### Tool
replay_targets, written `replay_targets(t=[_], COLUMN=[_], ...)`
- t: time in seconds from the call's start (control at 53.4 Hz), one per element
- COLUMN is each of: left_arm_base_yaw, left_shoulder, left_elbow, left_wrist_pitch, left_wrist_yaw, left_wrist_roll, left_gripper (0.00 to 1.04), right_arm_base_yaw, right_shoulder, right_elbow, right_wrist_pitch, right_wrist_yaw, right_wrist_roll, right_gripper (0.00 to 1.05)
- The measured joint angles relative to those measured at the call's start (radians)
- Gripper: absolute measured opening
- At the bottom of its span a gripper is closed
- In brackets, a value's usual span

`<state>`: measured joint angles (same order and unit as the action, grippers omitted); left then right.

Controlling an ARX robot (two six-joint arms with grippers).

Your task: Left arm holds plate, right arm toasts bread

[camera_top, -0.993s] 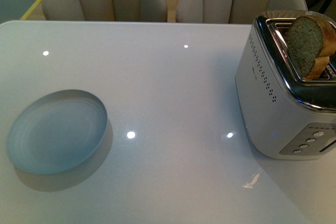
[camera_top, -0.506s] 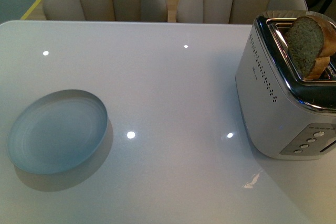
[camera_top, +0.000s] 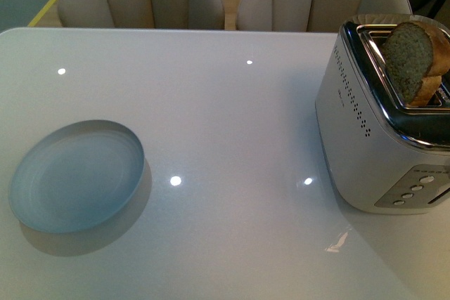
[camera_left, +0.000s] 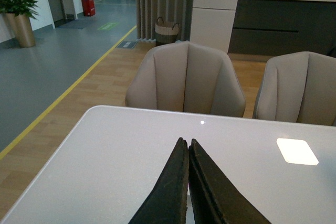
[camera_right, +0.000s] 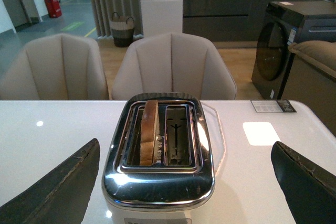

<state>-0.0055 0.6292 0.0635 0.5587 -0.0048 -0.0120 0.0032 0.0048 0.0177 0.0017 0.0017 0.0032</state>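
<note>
The bread [camera_right: 150,129] stands in the toaster [camera_right: 157,182], well away from the right end effector's [camera_right: 189,182] wide-spread fingers.

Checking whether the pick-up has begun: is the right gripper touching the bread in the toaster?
Apart. In the right wrist view the right gripper is open, its fingers wide of the toaster, and the bread stands untouched in its slot.
</note>
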Motion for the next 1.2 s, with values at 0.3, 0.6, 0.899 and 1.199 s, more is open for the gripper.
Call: replay_targets(t=[0.3, 0.6, 0.899, 1.199], left_arm_base_yaw=[0.001, 0.002, 0.002, 0.002], left_shoulder=[-0.125, -0.276, -0.392, -0.525], left_elbow=[-0.051, -0.051, -0.051, -0.051], left_wrist_pitch=[-0.064, -0.206, -0.321, -0.481], left_wrist_yaw=[0.005, 0.005, 0.005, 0.006], left_wrist_roll=[0.001, 0.001, 0.001, 0.001], left_gripper=[0.03, 0.03, 0.03, 0.03], right_arm_base_yaw=[0.0, 0.0, 0.0, 0.0], right_shoulder=[0.0, 0.0, 0.0, 0.0], right_elbow=[0.0, 0.0, 0.0, 0.0], right_wrist_pitch=[0.0, 0.0, 0.0, 0.0], right_wrist_yaw=[0.0, 0.0, 0.0, 0.0], right_wrist_roll=[0.0, 0.0, 0.0, 0.0], right_gripper=[0.96, 0.96, 0.96, 0.96])
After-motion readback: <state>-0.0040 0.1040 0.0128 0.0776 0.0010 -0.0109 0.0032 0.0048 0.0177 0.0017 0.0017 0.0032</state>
